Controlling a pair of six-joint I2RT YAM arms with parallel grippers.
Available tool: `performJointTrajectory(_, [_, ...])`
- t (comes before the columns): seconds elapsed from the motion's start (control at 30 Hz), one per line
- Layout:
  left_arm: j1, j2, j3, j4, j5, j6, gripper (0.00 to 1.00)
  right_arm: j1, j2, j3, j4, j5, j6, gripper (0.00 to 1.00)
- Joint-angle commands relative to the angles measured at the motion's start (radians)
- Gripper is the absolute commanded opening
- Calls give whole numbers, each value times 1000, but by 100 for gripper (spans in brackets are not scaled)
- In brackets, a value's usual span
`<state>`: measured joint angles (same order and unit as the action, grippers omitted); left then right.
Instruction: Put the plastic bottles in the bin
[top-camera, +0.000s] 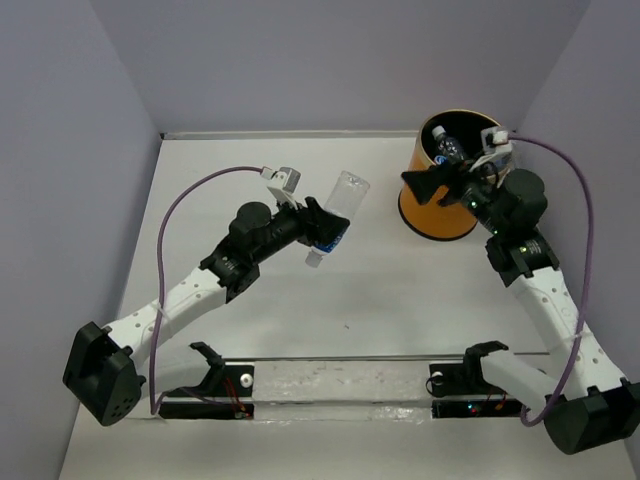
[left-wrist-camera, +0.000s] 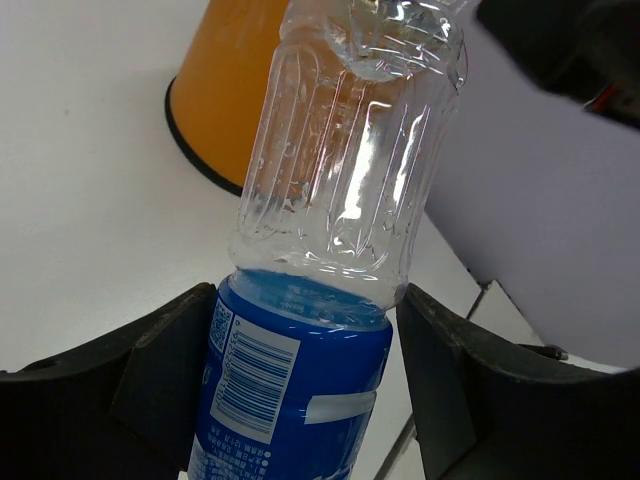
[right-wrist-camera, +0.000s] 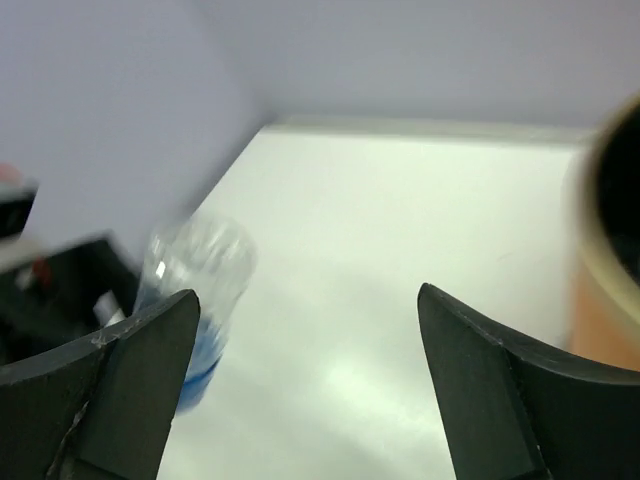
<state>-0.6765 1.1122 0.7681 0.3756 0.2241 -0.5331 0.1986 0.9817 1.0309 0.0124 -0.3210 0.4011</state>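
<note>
My left gripper (top-camera: 322, 232) is shut on a clear plastic bottle with a blue label (top-camera: 338, 215) and holds it above the table, white cap end down, base pointing toward the bin. In the left wrist view the bottle (left-wrist-camera: 340, 200) fills the space between the fingers (left-wrist-camera: 170, 380). The orange bin (top-camera: 437, 207) stands at the back right, and another bottle (top-camera: 446, 146) lies inside it. My right gripper (top-camera: 425, 185) is open and empty, beside the bin's left wall near its rim. The right wrist view shows the held bottle (right-wrist-camera: 195, 290) at left and the bin's edge (right-wrist-camera: 600, 290) at right.
A clear strip (top-camera: 340, 385) lies along the table's near edge between the arm bases. Purple walls close in the table at the back and both sides. The right arm's purple cable (top-camera: 585, 220) loops beside the bin.
</note>
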Motion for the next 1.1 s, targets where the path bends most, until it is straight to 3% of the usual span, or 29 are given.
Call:
performJointTrajectory(0.0, [-24,-23,62,118,102,-10,48,157,11,-97,70,-374,68,97])
performJointTrajectory(0.27, [-58,34,79,154,175,-7,48,200,78,-144,227,-405,97,98])
performJointTrajectory(0.47, [-67,77,79,161,210,-5,48,200,136,-189,440,-467,217,98])
performJointTrajectory(0.63, [-83,94,88,169,228,-1,48,209,141,-190,486,-374,238,84])
performJointTrajectory(0.67, [-86,92,86,169,228,-1,49,209,140,-195,498,-365,246,79])
performJointTrajectory(0.7, [-86,89,86,167,228,1,50,209,138,-198,511,-359,255,67])
performJointTrajectory(0.73, [-86,87,85,169,227,2,56,209,132,-201,524,-328,265,60])
performJointTrajectory(0.77, [-86,81,83,166,227,4,63,209,129,-203,526,-285,268,47])
performJointTrajectory(0.8, [-86,75,80,164,230,4,82,209,121,-197,505,-262,265,40])
performJointTrajectory(0.83, [-86,66,77,158,225,8,90,209,118,-187,486,-244,256,36])
performJointTrajectory(0.87, [-86,45,71,140,224,13,99,209,114,-164,444,-202,243,32])
performJointTrajectory(0.93, [-86,17,74,91,189,31,99,209,103,-146,413,-130,200,31])
performJointTrajectory(1.07, [-86,-101,108,-175,72,114,99,187,62,-33,281,89,65,29])
